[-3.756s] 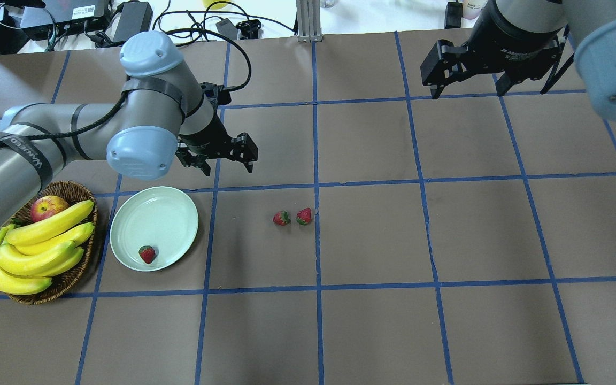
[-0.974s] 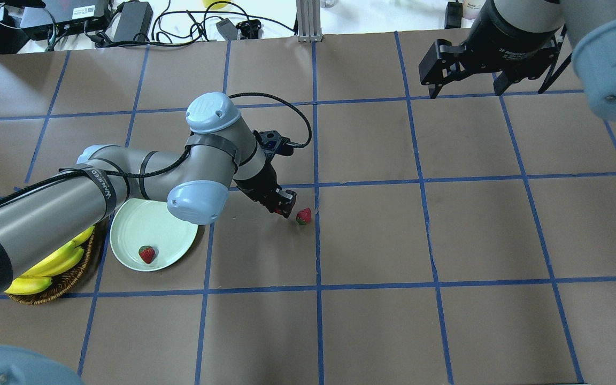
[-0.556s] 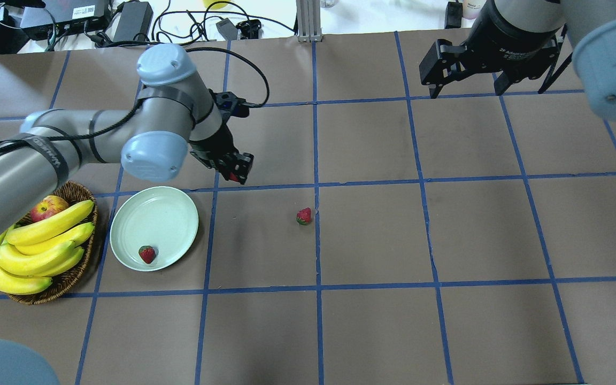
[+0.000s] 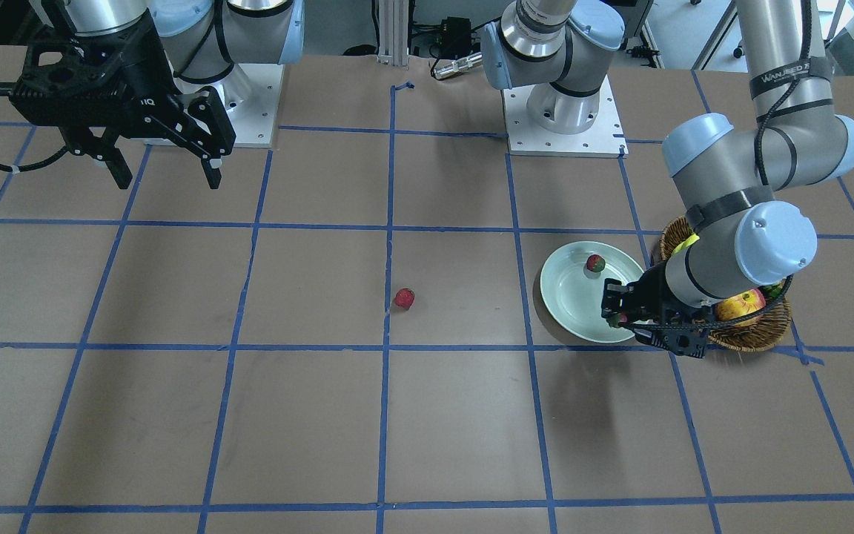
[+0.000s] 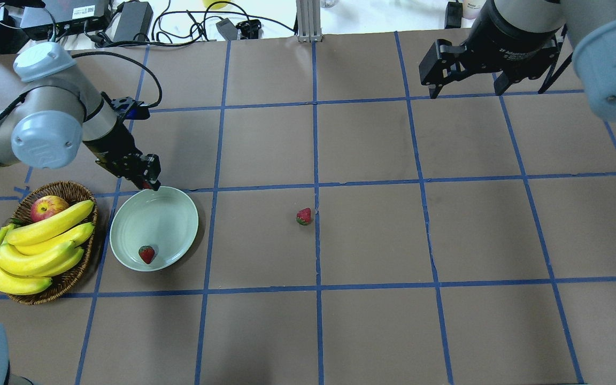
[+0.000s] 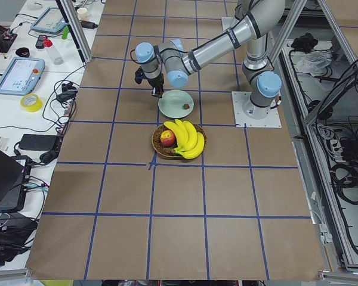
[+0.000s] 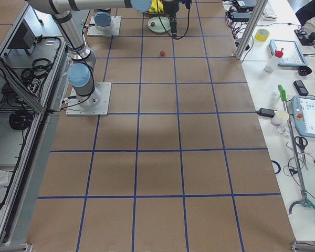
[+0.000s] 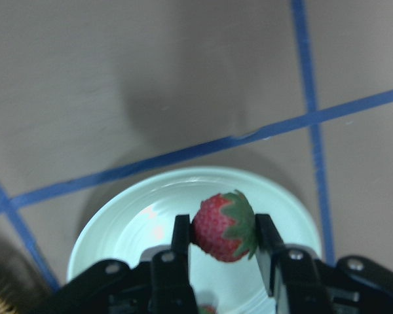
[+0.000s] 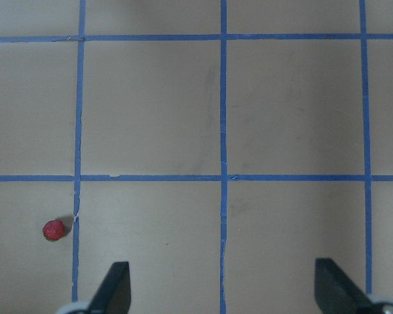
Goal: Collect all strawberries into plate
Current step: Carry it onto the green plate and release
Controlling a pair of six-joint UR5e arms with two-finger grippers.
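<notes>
Over the far rim: left gripper (image 8: 224,237) clamps the held strawberry (image 8: 217,226) above the plate (image 5: 171,214).
Plate: second strawberry (image 5: 147,254) lies inside, near the robot-side rim.
Table (image 5: 393,321) middle: third strawberry (image 5: 303,216), well apart from plate and arms.
Right gripper (image 4: 167,176): fingers wide apart, empty, well away.
Wrist view: shows the grip plainly; overhead barely does.

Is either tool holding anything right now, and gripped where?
The left tool holds a strawberry, pinched lengthwise between its red tip and its leafy green end, above the plate's edge. The right tool is open and holds nothing.
</notes>
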